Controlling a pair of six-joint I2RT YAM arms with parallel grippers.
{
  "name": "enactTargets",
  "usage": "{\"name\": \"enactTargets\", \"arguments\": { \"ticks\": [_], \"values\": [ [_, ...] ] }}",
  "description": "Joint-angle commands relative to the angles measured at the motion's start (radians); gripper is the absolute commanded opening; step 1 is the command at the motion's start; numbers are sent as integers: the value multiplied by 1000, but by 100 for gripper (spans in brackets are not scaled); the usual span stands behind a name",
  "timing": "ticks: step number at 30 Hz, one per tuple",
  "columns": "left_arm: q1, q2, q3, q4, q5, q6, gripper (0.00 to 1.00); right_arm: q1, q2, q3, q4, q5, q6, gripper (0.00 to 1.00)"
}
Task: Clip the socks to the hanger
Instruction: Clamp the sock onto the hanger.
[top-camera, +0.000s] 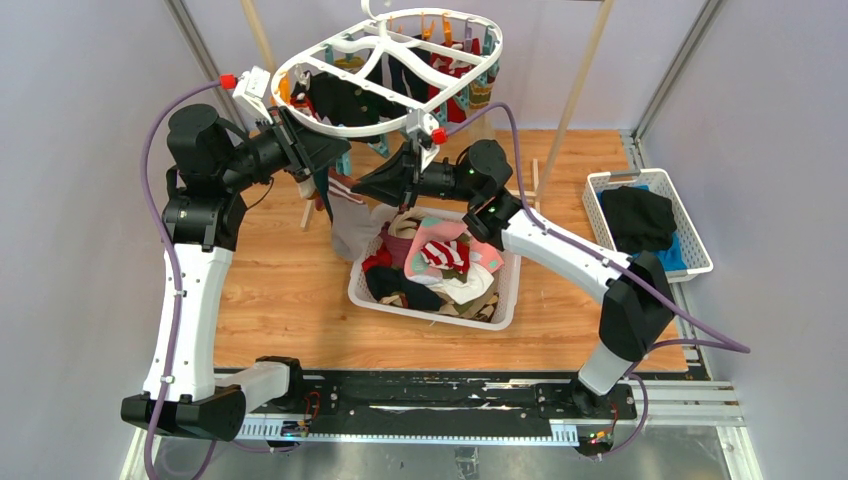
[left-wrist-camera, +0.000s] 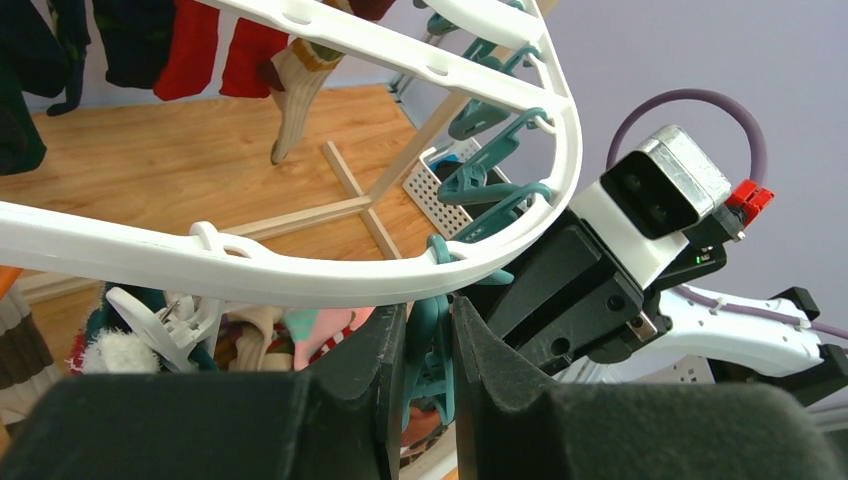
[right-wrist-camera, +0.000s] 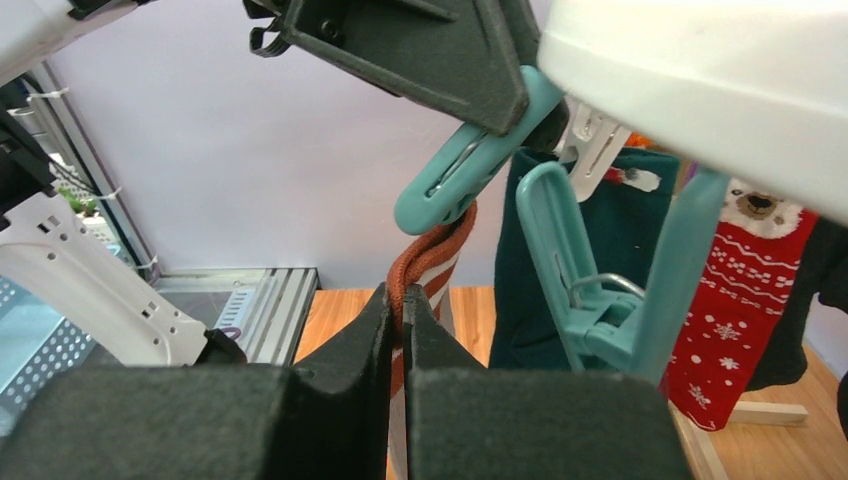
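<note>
My left gripper (left-wrist-camera: 428, 335) is clamped on a teal clothespin (right-wrist-camera: 462, 172) under the hanger (left-wrist-camera: 300, 268) rim. My right gripper (right-wrist-camera: 403, 310) is pinched together on the striped sock (right-wrist-camera: 432, 252), its cuff right at the pin's tip. I'd seat the cuff deep in the mouth before easing off the squeeze. A neighbouring pin (right-wrist-camera: 560, 250) and a hung red sock (right-wrist-camera: 745, 300) crowd the right, and the basket (top-camera: 512, 285) sits below.

Tight under the hanger's (left-wrist-camera: 300, 270) near rim: left gripper (left-wrist-camera: 428, 320), right gripper (right-wrist-camera: 402, 300), teal clothespin (right-wrist-camera: 470, 170) and striped sock (right-wrist-camera: 430, 255) fill the gap. Hung socks (top-camera: 345, 100) block the far side, sock basket (top-camera: 505, 290) sits below. Bare wooden board (top-camera: 280, 290) left of basket is passable.
</note>
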Motion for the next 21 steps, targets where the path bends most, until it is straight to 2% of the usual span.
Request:
{"name": "enactTargets", "arguments": {
  "ticks": [1, 11, 16, 21],
  "values": [
    [-4, 1, -7, 15, 53, 9, 9, -7, -53, -21, -11, -66, -22, 0],
    [-4, 7, -9, 12, 49, 12, 9, -2, -54, 5, 25, -139, -20, 0],
    [-4, 8, -13, 10, 52, 12, 9, -6, -26, 12, 98, -81, 22, 0],
    [-4, 2, -11, 5, 60, 19, 9, -24, -6, -19, 227, 54, 82, 0]
  ]
}}
